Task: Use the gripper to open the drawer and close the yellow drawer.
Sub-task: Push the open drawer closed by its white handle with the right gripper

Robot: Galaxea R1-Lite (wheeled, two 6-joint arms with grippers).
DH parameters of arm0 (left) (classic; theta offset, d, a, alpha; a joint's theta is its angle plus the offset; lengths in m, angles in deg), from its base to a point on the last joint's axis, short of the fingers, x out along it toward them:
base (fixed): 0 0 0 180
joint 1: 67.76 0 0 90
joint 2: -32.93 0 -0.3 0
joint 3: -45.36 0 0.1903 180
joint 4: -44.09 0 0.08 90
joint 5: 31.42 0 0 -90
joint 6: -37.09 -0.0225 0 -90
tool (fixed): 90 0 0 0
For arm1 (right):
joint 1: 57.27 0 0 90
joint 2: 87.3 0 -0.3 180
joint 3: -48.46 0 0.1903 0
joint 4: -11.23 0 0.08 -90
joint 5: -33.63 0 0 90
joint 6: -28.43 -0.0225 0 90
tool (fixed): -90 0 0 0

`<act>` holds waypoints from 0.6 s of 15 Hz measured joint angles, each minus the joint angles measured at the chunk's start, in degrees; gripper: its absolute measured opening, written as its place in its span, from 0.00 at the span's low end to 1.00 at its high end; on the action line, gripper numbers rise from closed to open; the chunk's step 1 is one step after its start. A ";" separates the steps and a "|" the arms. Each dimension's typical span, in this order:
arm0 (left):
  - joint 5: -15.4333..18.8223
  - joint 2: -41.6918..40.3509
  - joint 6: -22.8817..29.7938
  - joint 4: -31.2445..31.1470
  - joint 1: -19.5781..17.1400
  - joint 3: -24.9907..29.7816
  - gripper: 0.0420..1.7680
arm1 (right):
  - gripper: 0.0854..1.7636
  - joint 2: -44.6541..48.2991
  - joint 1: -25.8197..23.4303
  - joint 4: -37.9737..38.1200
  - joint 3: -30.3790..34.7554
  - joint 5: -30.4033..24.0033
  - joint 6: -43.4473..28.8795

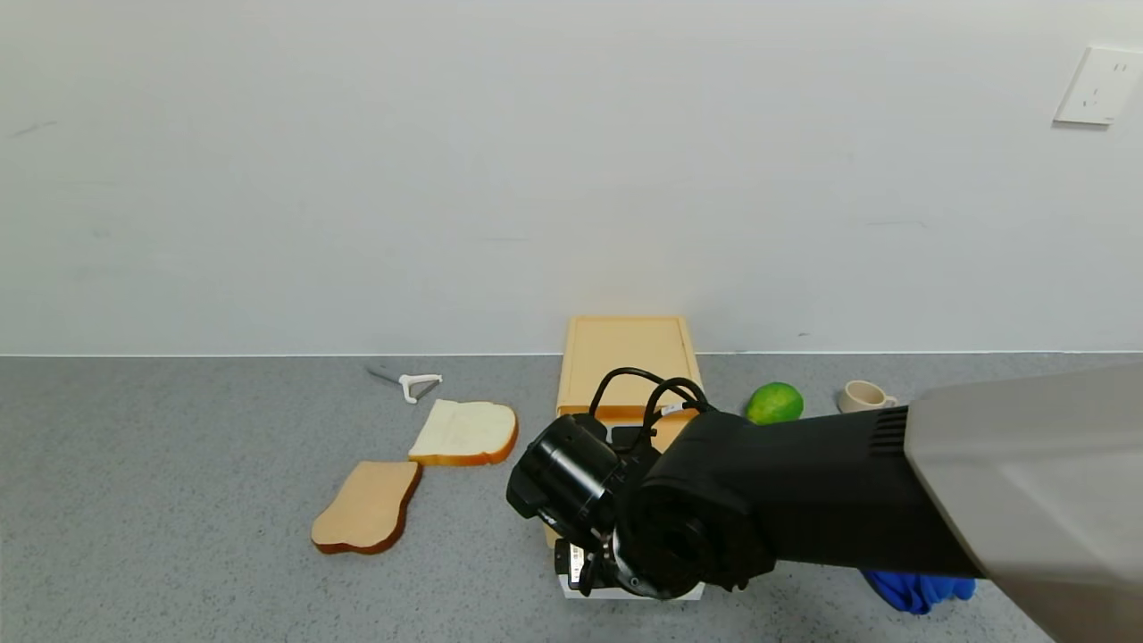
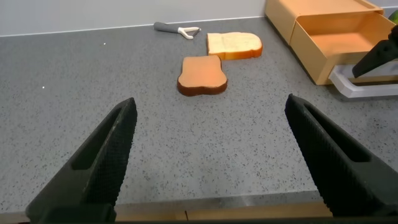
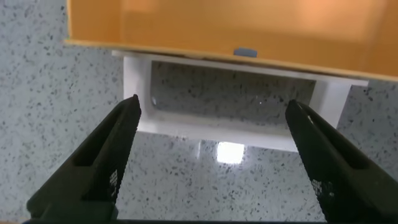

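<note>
The pale yellow drawer box [image 1: 625,357] stands on the grey counter near the wall, with its tray pulled out toward me [image 2: 339,40]. The white loop handle [image 3: 230,134] lies at the tray's front and also shows in the head view [image 1: 625,592]. My right gripper [image 3: 214,102] is open just above the handle, with one finger over each end of the loop and nothing held. In the head view its black wrist [image 1: 585,563] covers most of the tray. My left gripper [image 2: 210,102] is open and empty, well above bare counter off to the left.
Two bread slices [image 1: 368,506] [image 1: 466,432] and a white peeler [image 1: 412,384] lie left of the drawer. A green fruit [image 1: 774,403], a small cup [image 1: 863,396] and a blue cloth [image 1: 915,590] lie to its right. The wall is close behind.
</note>
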 joint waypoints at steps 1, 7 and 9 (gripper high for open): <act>0.00 0.00 0.00 0.00 0.00 0.00 0.97 | 0.97 -0.33 -0.05 0.00 -0.26 0.82 0.00; 0.00 0.00 -0.02 0.00 0.00 0.00 0.97 | 0.97 0.88 1.38 3.93 -0.65 0.94 -1.48; -0.01 0.00 0.02 0.00 0.00 0.00 0.97 | 0.97 1.51 2.38 6.75 -0.69 -1.05 -2.44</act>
